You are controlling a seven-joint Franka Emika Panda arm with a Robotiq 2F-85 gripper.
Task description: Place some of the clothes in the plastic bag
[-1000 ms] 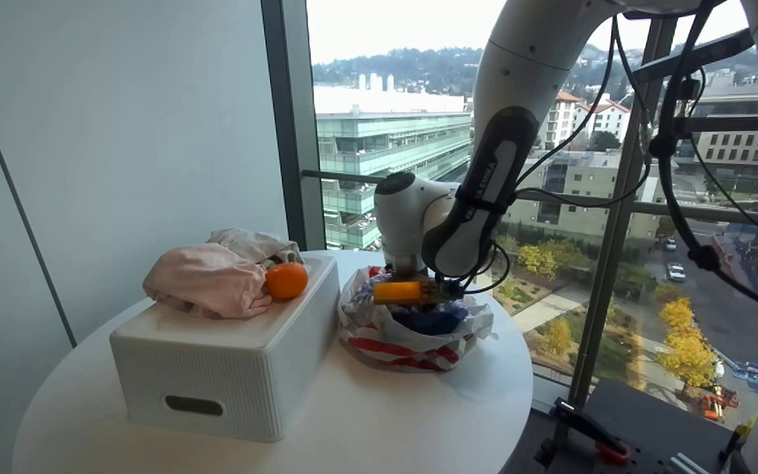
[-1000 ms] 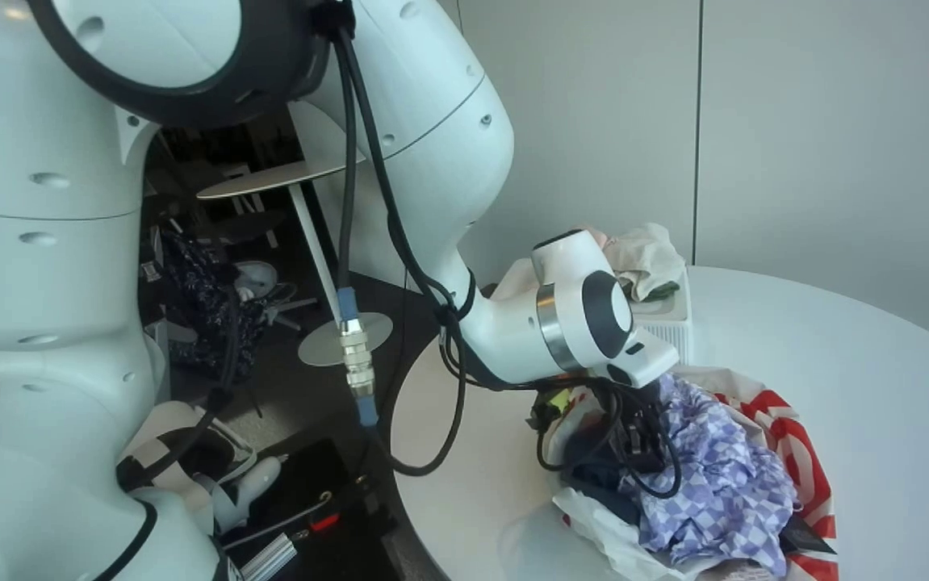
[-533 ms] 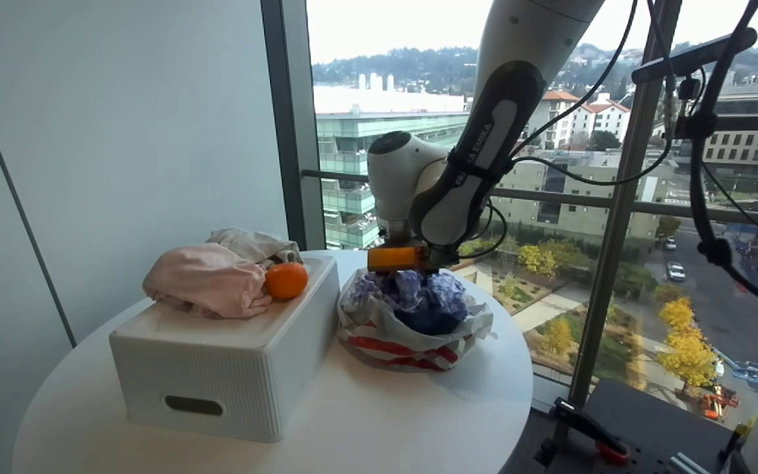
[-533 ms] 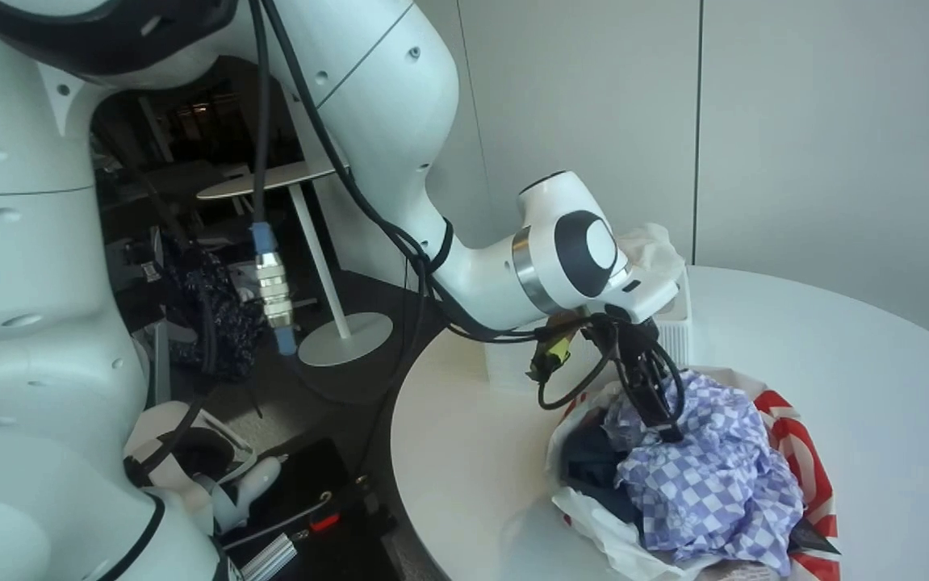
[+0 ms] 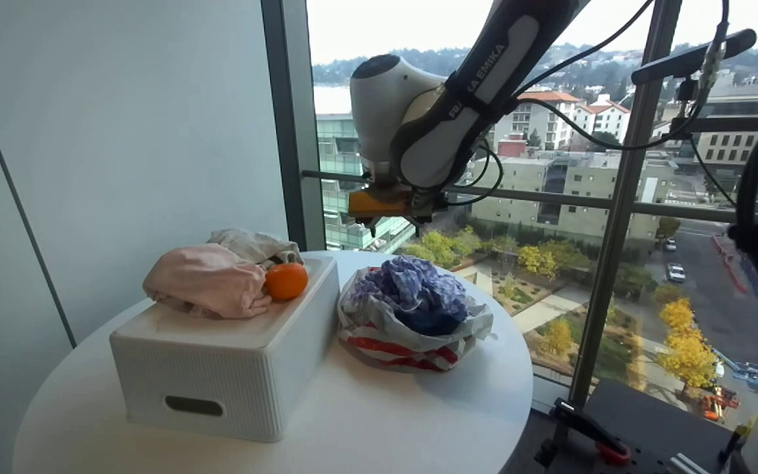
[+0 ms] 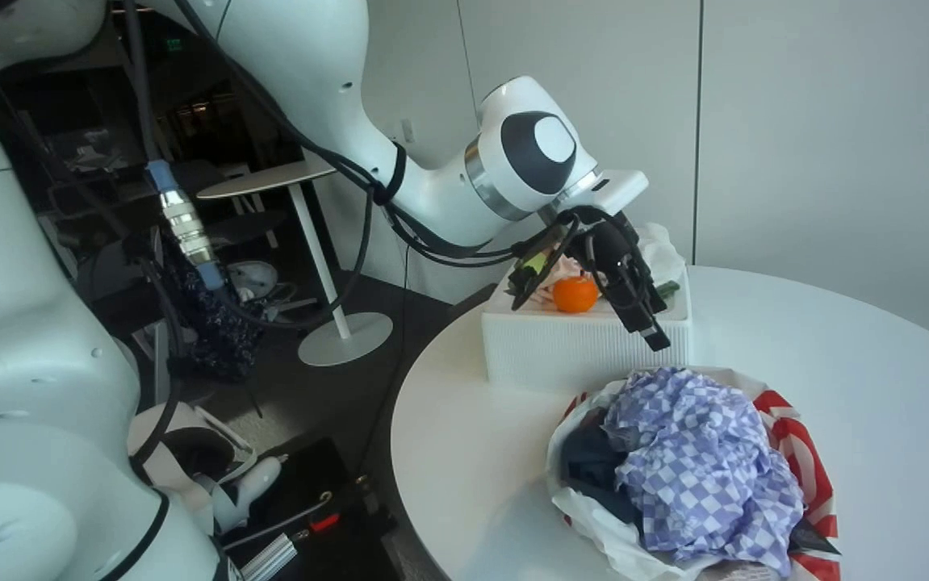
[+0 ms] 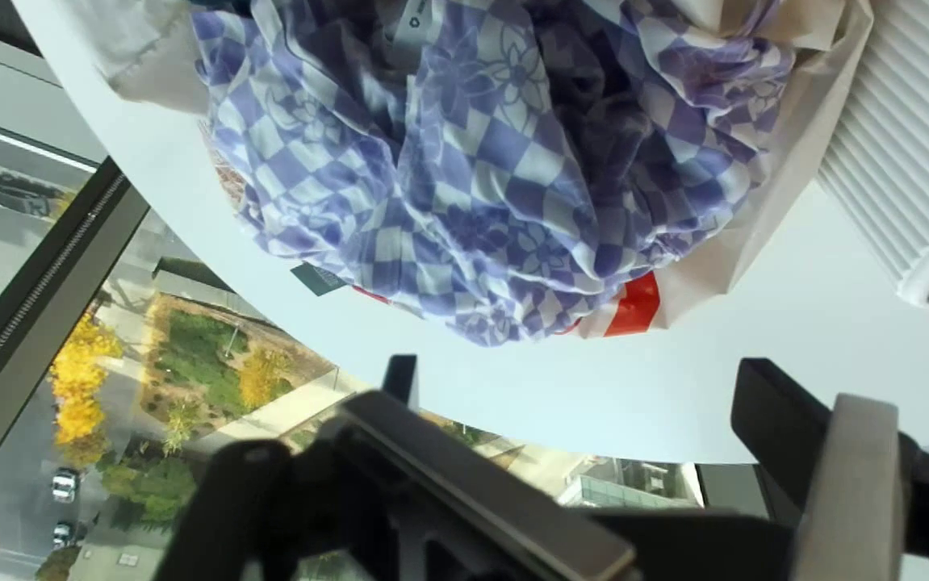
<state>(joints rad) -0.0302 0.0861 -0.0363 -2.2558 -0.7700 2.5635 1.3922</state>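
Observation:
A purple-and-white checkered cloth (image 7: 480, 186) lies crumpled on top in the plastic bag (image 5: 379, 345), which is white with red stripes. Beside it in the bag sits a dark navy cloth (image 6: 593, 468). A pink cloth (image 5: 207, 280) and a pale grey-beige cloth (image 5: 253, 245) rest on the white box. My gripper (image 5: 395, 230) hangs in the air above the bag, apart from the checkered cloth. In the wrist view the fingertips of the gripper (image 7: 579, 379) stand wide apart, with only bare tabletop and window beyond showing between them. Whatever lies under the checkered cloth is hidden.
The white ribbed box (image 5: 194, 375) stands close to the bag on the round white table (image 5: 379, 428). An orange (image 5: 286, 281) sits on the box by the pink cloth, and something green (image 6: 667, 289) lies there too. A tall window flanks the table.
My gripper has risen out of the bag and up above it, with its jaws now apart. The checkered cloth stays behind in the bag, heaped where the gripper was.

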